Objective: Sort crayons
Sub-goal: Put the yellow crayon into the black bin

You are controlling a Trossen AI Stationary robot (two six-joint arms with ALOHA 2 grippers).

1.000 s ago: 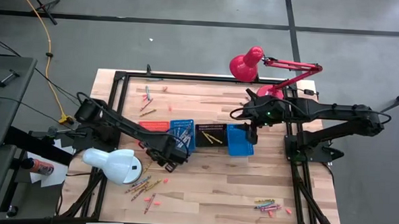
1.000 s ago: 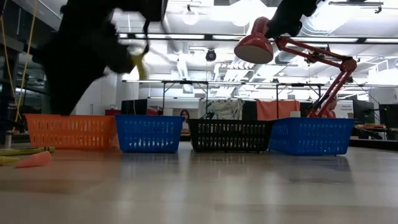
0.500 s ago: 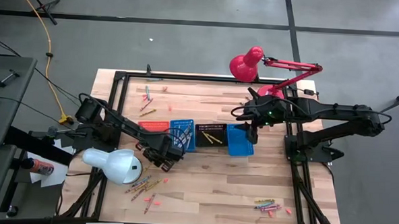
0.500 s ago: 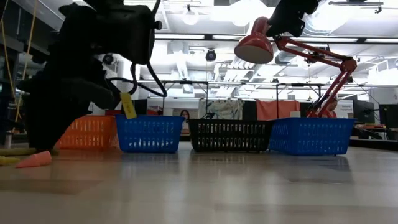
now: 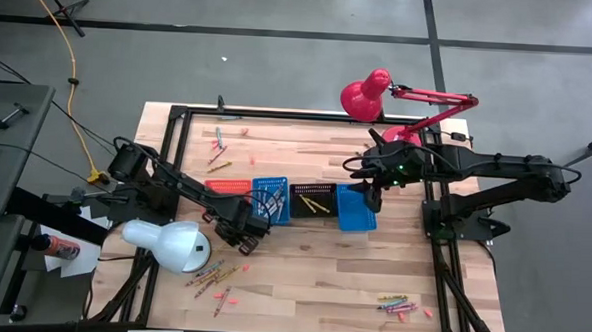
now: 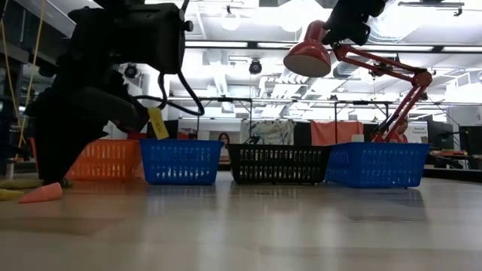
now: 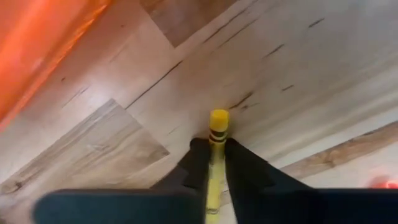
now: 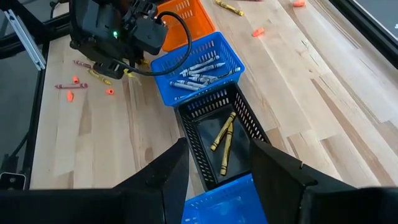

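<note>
- One yellow crayon [image 7: 215,155] sits pinched in the left hand [image 7: 211,165], its long axis running straight out along the fingers, blunt tip forward over the wooden bench [image 7: 298,68].
- Low view: that hand is down at the tabletop beside the orange basket [image 6: 105,159].
- Right hand [image 8: 214,171], fingers wide, hovers over the blue basket next to the black one [image 8: 249,127], where yellow crayons [image 8: 222,138] lie lengthwise.

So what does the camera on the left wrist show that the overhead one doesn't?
Only the left wrist view shows the left gripper shut on a thin yellow crayon. Only the overhead view shows the row of small mesh baskets, the right gripper above them, and scattered crayons. Both show the pale wooden tabletop.
</note>
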